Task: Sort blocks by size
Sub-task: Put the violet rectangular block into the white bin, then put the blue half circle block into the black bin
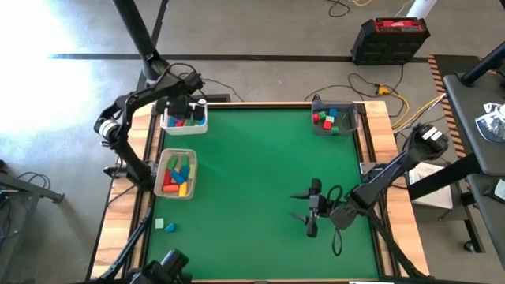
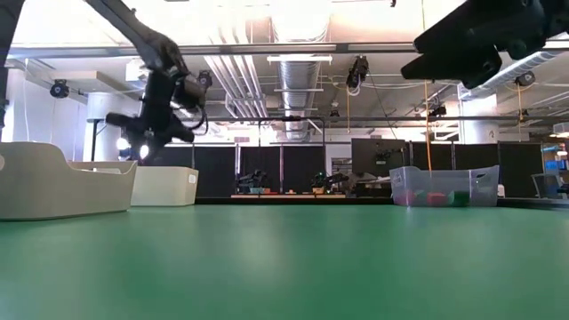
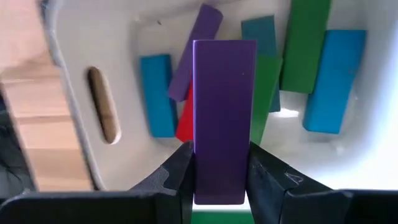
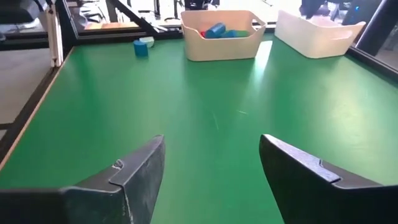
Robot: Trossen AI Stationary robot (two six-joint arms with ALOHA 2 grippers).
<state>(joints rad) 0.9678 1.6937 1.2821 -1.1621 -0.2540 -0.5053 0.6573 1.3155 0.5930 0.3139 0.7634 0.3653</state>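
a long purple block (image 3: 224, 118), flat-faced and bar-shaped, is clamped between the fingers (image 3: 171, 177) of the left gripper (image 1: 180, 106), hanging over the white tray (image 1: 200, 126) at the far left of the green tabletop (image 1: 260, 181). that tray holds blue, green, red and purple bars (image 3: 323, 81). a cream tray (image 1: 192, 158) nearer the front carries red, yellow, green and blue blocks. a clear bin (image 1: 353, 114) at the far right holds mixed blocks. the right gripper (image 1: 311, 208) hovers low with fingers spread and empty. a wide hall with ceiling ducts lies behind.
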